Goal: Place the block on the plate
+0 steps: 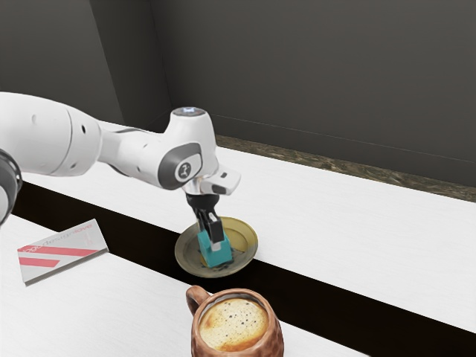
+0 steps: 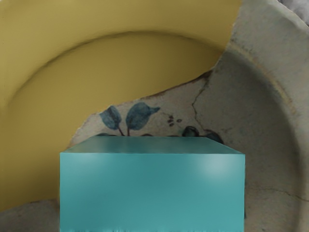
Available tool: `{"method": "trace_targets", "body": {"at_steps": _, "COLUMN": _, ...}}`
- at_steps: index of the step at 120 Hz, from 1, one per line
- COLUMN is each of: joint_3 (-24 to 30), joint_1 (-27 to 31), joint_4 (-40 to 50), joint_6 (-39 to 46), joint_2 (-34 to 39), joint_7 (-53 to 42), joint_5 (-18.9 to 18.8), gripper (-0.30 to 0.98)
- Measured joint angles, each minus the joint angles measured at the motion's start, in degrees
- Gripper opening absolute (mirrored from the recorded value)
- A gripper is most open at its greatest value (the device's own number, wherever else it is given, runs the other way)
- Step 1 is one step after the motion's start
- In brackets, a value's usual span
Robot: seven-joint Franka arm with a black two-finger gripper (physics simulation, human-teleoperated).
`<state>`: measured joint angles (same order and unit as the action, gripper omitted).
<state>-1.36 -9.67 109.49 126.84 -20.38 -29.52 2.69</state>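
Teal block (image 1: 217, 258) apparently on plate (image 1: 253, 241).

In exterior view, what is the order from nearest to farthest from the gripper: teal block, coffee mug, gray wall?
1. Teal block: right at the gripper.
2. Coffee mug: on the camera's side of the plate.
3. Gray wall: in the background, behind the table.

Unreadable lettering (image 1: 63, 243) on a striped box (image 1: 64, 260), a round emblem (image 1: 185, 171) on the arm (image 1: 187, 134)
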Motion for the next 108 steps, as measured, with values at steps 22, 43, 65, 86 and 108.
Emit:
{"method": "trace_targets", "body": {"at_steps": 22, "joint_3": -0.1, "joint_1": 0.3, "joint_4": -0.3, "joint_6": -2.2, "joint_2": 4.4, "joint_7": 0.2, "joint_5": 0.2, "gripper": 0.65}}
{"method": "trace_targets", "body": {"at_steps": 43, "joint_3": -2.0, "joint_1": 0.9, "joint_4": -4.5, "joint_6": -7.4, "joint_2": 7.8, "joint_7": 2.0, "joint_5": 0.5, "gripper": 0.67}}
{"method": "trace_targets", "body": {"at_steps": 65, "joint_3": -3.6, "joint_1": 1.0, "joint_4": -11.6, "joint_6": -15.2, "joint_2": 10.5, "joint_7": 4.2, "joint_5": 0.2, "gripper": 0.68}}
{"method": "trace_targets", "body": {"at_steps": 86, "joint_3": -4.1, "joint_1": 2.0, "joint_4": -13.2, "joint_6": -20.8, "joint_2": 16.1, "joint_7": 5.8, "joint_5": -0.8, "gripper": 0.68}}
{"method": "trace_targets", "body": {"at_steps": 108, "joint_3": -4.1, "joint_1": 1.8, "joint_4": -13.3, "joint_6": -23.8, "joint_2": 17.3, "joint_7": 7.0, "joint_5": -1.8, "gripper": 0.69}}
